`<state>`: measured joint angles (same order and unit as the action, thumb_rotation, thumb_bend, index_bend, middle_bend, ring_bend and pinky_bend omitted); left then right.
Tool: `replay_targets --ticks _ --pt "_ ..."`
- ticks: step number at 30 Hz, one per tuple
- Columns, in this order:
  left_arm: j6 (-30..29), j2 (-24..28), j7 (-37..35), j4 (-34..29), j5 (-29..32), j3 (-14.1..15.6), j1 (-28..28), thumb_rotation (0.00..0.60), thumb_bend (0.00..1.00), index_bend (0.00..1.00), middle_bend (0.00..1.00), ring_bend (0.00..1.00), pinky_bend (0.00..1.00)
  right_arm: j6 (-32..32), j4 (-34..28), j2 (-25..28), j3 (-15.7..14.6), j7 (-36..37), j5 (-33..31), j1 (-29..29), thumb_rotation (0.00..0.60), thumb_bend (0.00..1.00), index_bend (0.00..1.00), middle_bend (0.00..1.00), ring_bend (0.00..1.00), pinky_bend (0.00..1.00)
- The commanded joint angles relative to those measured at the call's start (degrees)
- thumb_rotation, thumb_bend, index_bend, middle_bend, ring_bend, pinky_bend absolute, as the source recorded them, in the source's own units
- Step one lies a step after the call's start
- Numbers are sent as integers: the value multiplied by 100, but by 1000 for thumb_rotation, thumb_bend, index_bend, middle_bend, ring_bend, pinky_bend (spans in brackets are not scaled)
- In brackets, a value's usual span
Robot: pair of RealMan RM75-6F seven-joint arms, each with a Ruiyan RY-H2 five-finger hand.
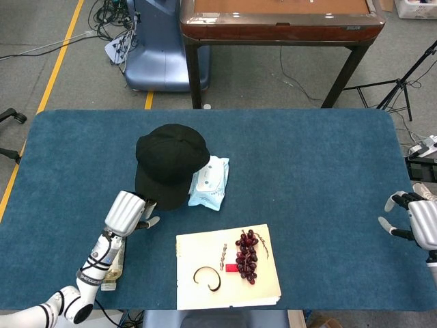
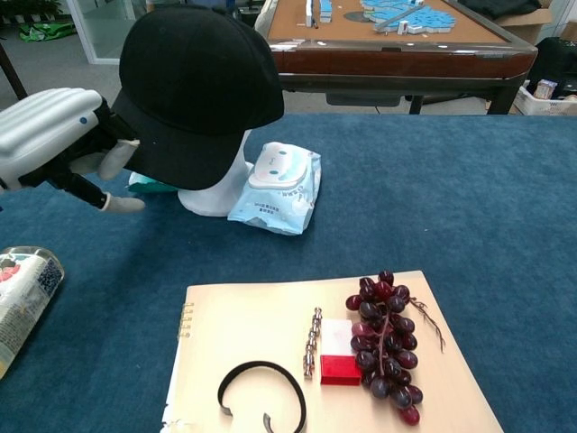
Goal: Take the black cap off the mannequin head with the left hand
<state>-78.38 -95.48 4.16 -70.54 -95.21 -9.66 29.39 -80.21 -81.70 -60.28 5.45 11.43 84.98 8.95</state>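
On the blue table, toward its left-centre, a black cap sits on a white mannequin head, of which only the neck and base show beneath the brim in the chest view. The brim points toward the robot and dips low on the robot's left side.

At that low edge is the left hand, holding nothing. Its fingers are apart and reach in beside the brim's rim, very near or just touching it; contact cannot be told. None is closed on the fabric yet.

A good lift likely calls for sliding the fingers under the brim with the thumb on top, pinching firmly, then raising the cap upward and toward the robot so that it peels off the crown instead of dragging the mannequin head over. The base looks small, so a sideways tug could tip it.

Just beside the mannequin head, on its right, lies a pale blue wipes pack. Something green pokes out behind the left hand. Nearer the robot lie a notebook carrying dark grapes, a small red block, a metal chain and a black bangle, and a bottle on its side at far left.

Well apart, at the table's right edge, the right hand holds nothing, fingers spread.
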Motion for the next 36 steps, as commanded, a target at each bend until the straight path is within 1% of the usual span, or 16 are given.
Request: replay_targets --ticks 1,4,9,22,26,30,31,33,36 --pt "-218 -182 -91 212 -54 -19 55 600 61 864 1000 866 887 -8 26 5 -5 42 -7 -14 600 244 567 496 458 658" --pt "-409 -293 -123 366 -103 -18 78 600 60 868 1000 869 889 2 70 -3 -23 114 -12 -27 600 244 567 497 458 658" --pt "-568 -410 -68 594 -198 24 153 600 59 868 1000 871 890 -9 118 -32 -49 199 24 -37 600 244 567 496 458 658" --pt "-819 -735 -178 1459 -257 74 352 600 59 869 1000 872 891 -53 117 -42 -69 237 37 -70 600 244 568 496 458 658" --pt "-904 -792 -288 1602 -231 77 380 600 58 869 1000 872 891 -36 127 -56 -74 247 33 -66 600 244 568 496 458 658" --pt "-1213 -879 -432 1789 -319 76 402 600 57 864 1000 866 890 -23 141 -77 -78 254 33 -62 600 244 567 496 458 658" --pt "-1402 -969 -530 1922 -332 19 415 600 55 857 1000 861 888 -19 144 -82 -82 254 37 -60 600 244 567 496 458 658" --pt "-1573 -1097 -715 2106 -303 -36 423 600 49 834 1000 850 884 -19 145 -87 -85 255 42 -60 600 244 568 496 458 658" --pt "-1729 -1245 -851 2405 -258 -78 449 600 40 754 987 812 854 -33 134 -87 -89 251 50 -66 600 244 567 496 458 658"
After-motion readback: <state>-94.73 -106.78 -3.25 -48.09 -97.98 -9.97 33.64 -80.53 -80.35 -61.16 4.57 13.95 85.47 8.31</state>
